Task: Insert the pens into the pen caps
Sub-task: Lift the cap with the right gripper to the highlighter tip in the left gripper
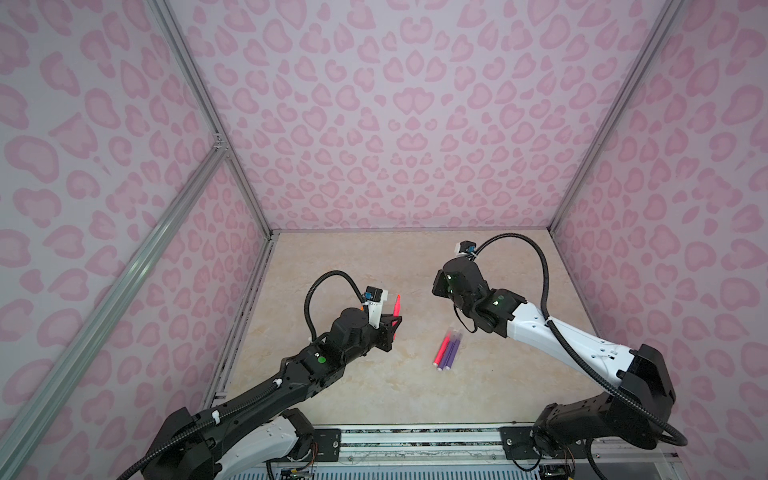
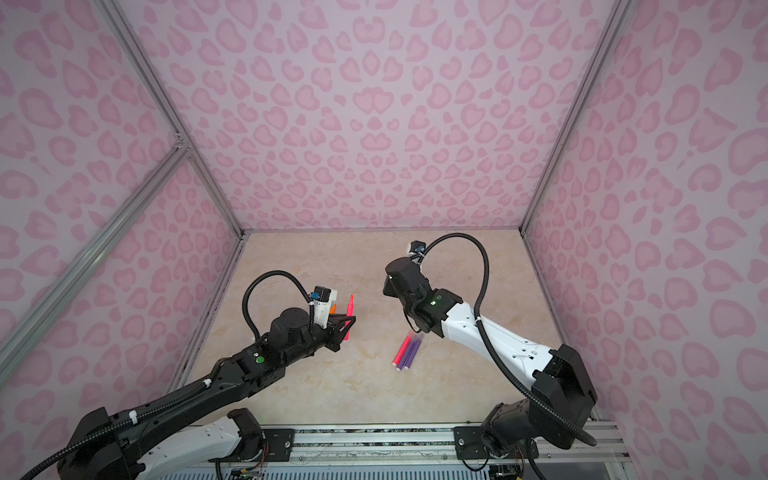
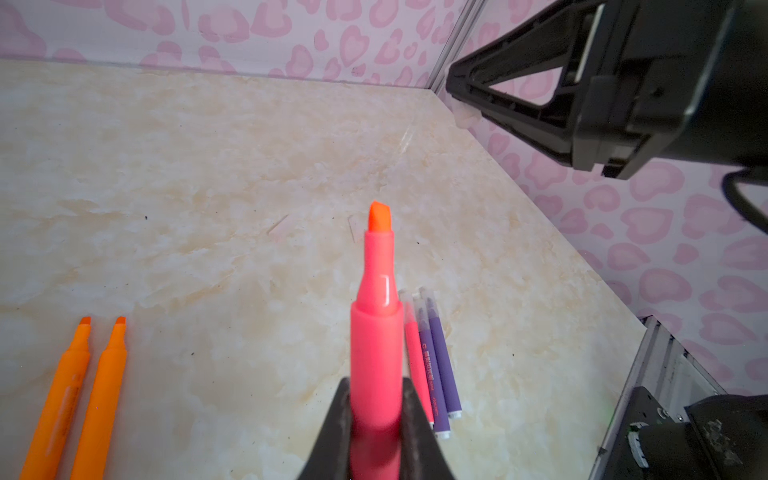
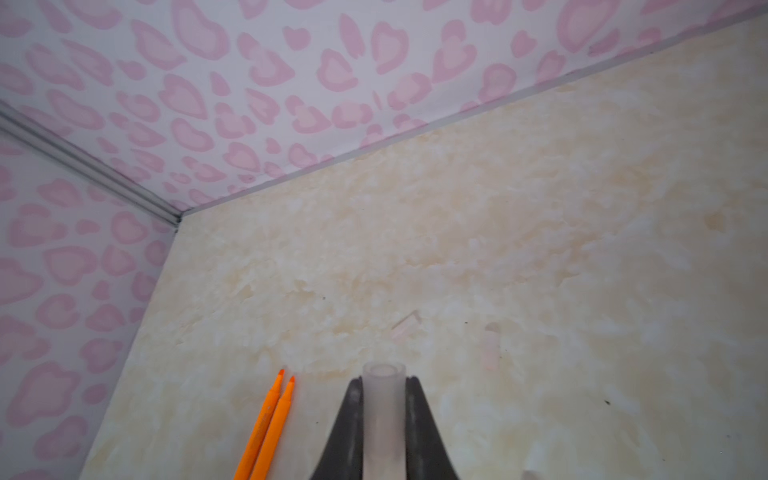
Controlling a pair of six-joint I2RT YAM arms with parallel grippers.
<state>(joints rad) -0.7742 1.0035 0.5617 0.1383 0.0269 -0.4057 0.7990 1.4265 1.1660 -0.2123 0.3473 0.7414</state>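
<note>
- Holding the pink-red pen [image 3: 376,332] in my left gripper [image 3: 376,399], jaws narrow and pinched on the barrel. The chisel tip is bare and sticks out forward so it can go into a cap.
- My right gripper [image 4: 384,380] is clamped on a translucent pen cap [image 4: 383,415], open mouth facing outward, I judge to take that tip.
- Both are raised above the marbled tabletop [image 1: 374,270], facing each other, well apart; lining them up looks like the next step.
- Two orange pens [image 3: 102,390] lie side by side on the table, uncapped, waiting.
- Two loose caps [image 4: 405,326] lie flat mid-table, near each other.
- One pink pen [image 1: 441,351] and two purple pens [image 1: 451,354] lie touching in a row and look capped: the done pile, I'd guess.
- Writing: print runs along the purple barrels in the left wrist view, too small to read; no brand legible.
</note>
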